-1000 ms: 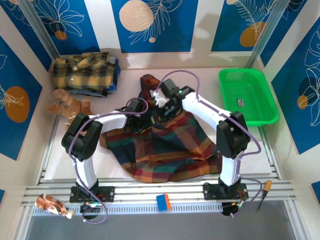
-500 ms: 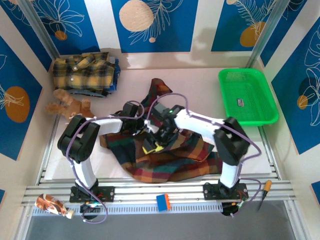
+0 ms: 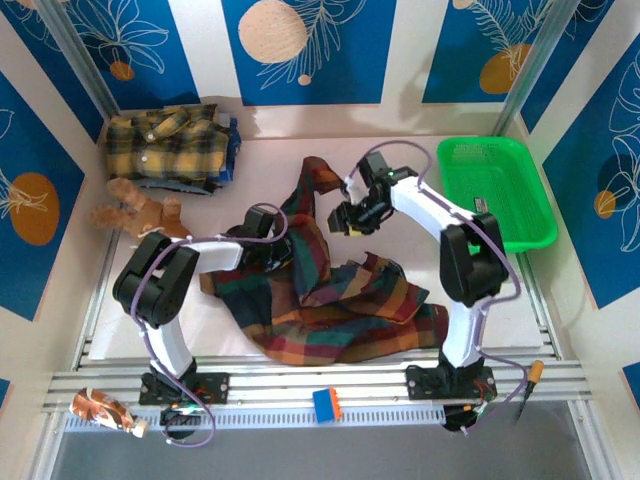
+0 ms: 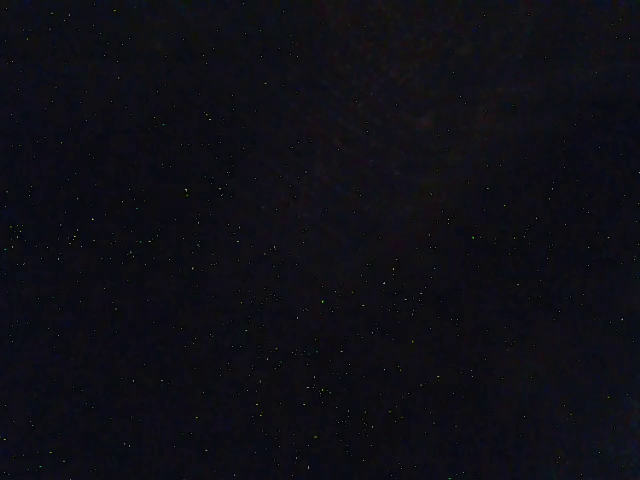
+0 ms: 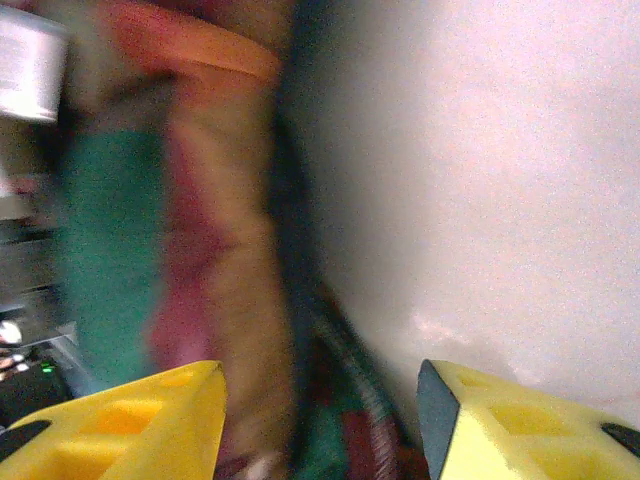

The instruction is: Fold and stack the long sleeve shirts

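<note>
Swings right claw (image 3: 347, 218), freshly sprung wide and empty, back off the dark shirt (image 3: 340, 310), dropped crumpled on the worktop (image 3: 270, 165), with left claw (image 3: 262, 240) buried in cloth, state impossible to tell, so needs 1 fresh grasp.

Left wrist camera: dark, almost black, grainy, with tiny bright specks scattered across it. Faint reddish-brown tint toward the upper right. Shapes and edges cannot be made out.
</note>
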{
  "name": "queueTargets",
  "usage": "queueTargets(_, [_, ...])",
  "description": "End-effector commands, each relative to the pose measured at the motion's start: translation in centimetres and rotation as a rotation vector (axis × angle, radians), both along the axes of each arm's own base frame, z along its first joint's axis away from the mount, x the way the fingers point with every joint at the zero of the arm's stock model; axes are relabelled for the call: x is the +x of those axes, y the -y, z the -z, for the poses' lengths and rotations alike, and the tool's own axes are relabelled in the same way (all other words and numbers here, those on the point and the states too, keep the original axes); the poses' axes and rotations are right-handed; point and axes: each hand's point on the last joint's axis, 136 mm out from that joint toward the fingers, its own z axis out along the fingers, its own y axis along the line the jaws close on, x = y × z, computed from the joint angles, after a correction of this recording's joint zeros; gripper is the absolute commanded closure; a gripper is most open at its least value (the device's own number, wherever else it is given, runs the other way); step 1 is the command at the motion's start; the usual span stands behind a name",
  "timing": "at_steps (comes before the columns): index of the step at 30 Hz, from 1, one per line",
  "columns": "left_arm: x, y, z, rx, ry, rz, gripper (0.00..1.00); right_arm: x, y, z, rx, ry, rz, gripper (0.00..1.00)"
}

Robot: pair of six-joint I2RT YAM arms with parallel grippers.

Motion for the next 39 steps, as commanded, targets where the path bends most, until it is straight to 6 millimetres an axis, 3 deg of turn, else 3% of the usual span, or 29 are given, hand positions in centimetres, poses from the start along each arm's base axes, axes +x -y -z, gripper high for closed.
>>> queueTargets(1, [-6.8,-4.7,7.9,0.221,-0.287,-0.024,0.73,-1.2,-0.5,0.9,0.066,-0.026,-0.05,0.47])
queueTargets(7, [-6.9,-4.9,7.8,0.228,-0.284,-0.02,0.73,-4.3,0.0,0.2,0.145,-0.063,-0.061,0.48])
queueTargets(15, [-6.9,-4.9,8.0,0.232,-0.284,-0.018,0.73,-9.3,-0.8,-1.6,0.266,-0.16,-0.12,0.48])
queueTargets(21, [-6.9,-4.9,8.3,0.233,-0.29,-0.018,0.74,-11.5,-0.1,0.2,0.139,-0.18,-0.156,0.53])
queueTargets(28, [-7.2,-5.0,8.5,0.24,-0.299,-0.011,0.74,-10.4,0.3,2.4,-0.055,-0.105,-0.166,0.66])
queueTargets(34, [-7.1,-5.3,8.4,0.246,-0.296,-0.013,0.74,-9.2,2.0,3.6,-0.189,-0.038,-0.129,0.89])
queueTargets(37, [-7.0,-5.5,8.3,0.259,-0.289,-0.009,0.75,-7.2,3.6,3.0,-0.276,0.044,-0.059,1.0])
queueTargets(39, [-7.0,-5.8,8.1,0.277,-0.284,0.001,0.76,-5.0,4.9,2.0,-0.293,0.094,0.032,1.0])
